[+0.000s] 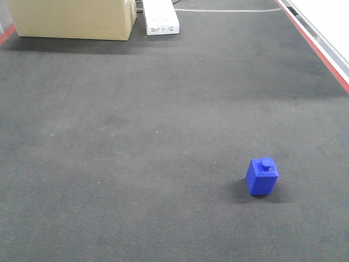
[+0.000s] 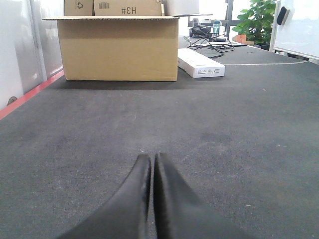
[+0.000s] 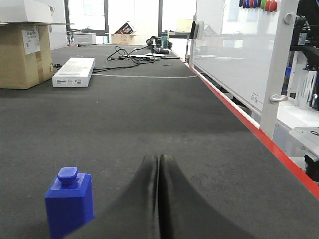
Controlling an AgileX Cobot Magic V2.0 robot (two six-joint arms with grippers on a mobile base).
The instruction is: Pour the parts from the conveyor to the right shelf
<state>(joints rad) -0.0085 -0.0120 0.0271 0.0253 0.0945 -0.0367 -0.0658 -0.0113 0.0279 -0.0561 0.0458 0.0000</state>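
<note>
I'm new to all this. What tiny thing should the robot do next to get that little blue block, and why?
Probably open the right gripper. Its jaws are pressed together, so it cannot take anything yet. The blue block stands upright and untouched on the conveyor, close by and to the left of it in the right wrist view.

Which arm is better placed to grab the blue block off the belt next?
Right. The blue block stands close beside the shut right gripper in its wrist view. The left gripper, also shut, shows no block on the belt ahead of it.
</note>
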